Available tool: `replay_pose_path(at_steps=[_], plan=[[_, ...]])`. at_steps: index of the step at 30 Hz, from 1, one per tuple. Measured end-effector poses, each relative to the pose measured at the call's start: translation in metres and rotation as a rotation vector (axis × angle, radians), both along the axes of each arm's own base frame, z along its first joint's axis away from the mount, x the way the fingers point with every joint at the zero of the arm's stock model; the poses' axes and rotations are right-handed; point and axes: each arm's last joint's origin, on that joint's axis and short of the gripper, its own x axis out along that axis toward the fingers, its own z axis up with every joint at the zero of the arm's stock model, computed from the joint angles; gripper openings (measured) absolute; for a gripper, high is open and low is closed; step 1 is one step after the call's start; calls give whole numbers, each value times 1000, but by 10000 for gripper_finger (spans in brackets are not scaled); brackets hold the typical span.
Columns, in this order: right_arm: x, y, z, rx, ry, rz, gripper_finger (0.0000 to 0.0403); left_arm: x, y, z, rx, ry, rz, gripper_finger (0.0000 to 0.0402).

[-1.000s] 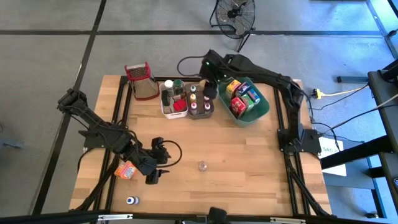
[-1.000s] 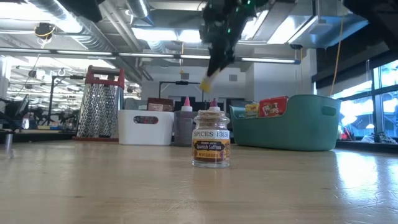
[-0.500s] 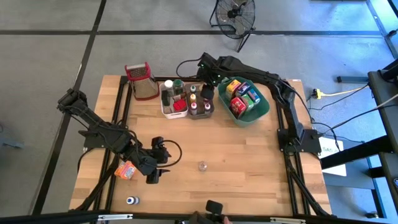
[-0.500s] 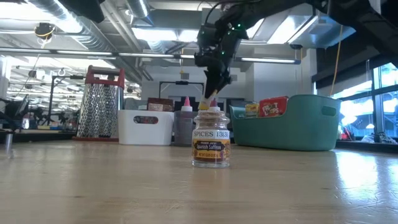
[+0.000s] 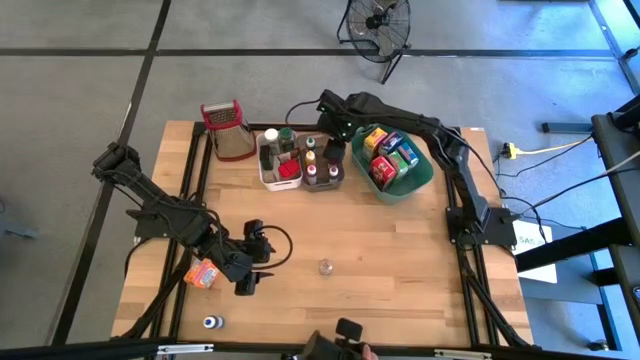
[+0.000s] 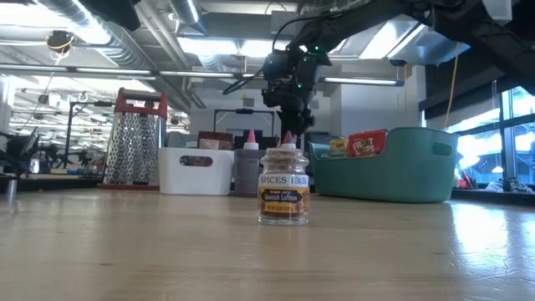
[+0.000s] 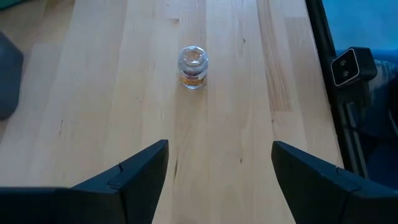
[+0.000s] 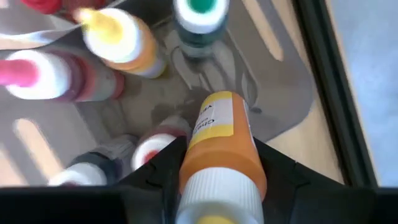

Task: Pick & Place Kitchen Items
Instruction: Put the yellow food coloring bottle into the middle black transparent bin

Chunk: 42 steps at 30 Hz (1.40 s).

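My right gripper (image 5: 335, 150) hangs over the brown bin (image 5: 322, 178) at the table's far side, shut on an orange bottle (image 8: 217, 146) with a white cap. Several capped bottles stand in that bin, among them yellow (image 8: 106, 28), pink (image 8: 22, 70) and green (image 8: 199, 12) ones. My left gripper (image 5: 257, 268) waits open near the table's near left, pointing at a small glass spice jar (image 7: 193, 67) that stands upright on the wood (image 5: 325, 266). An orange packet (image 5: 204, 273) lies behind it, and a blue-capped little bottle (image 5: 211, 322) stands at the near edge. My right gripper pinches the orange bottle between its two fingers (image 8: 160, 171) at the upper body (image 8: 219, 163), just below the white cap. The fingers come from above, pointing down, along the bottle. The bottle hangs upright, base down inside the brown bin; whether the base rests on the floor I cannot tell.
A white bin (image 5: 281, 175) sits left of the brown one and a teal bin (image 5: 420, 175) with colourful boxes right of it. A steel grater (image 5: 228, 130) with red handle stands at the far left. Bare wood surrounds the spice jar (image 6: 284, 188).
My right gripper has come down with the orange bottle, from high above the bins to just over the brown bin, and the bottle has gone from tilted to upright. Something dark has appeared at the table's near edge.
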Motion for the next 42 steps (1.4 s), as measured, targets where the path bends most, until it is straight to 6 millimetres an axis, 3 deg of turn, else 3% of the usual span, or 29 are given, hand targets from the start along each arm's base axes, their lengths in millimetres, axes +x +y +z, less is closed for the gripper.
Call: replay_pose_path(at_steps=[8,24,32,42], plan=[[-8,-5,-4,33,57,-26,149,0,0,0,5,0,-6,281],[-6,-6,-3,26,37,-47,161,0,0,0,5,0,-5,281],[-2,-10,-23,39,75,-47,163,0,0,0,4,0,-4,281],[-1,-10,-22,33,61,-35,172,0,0,0,4,0,-5,281]])
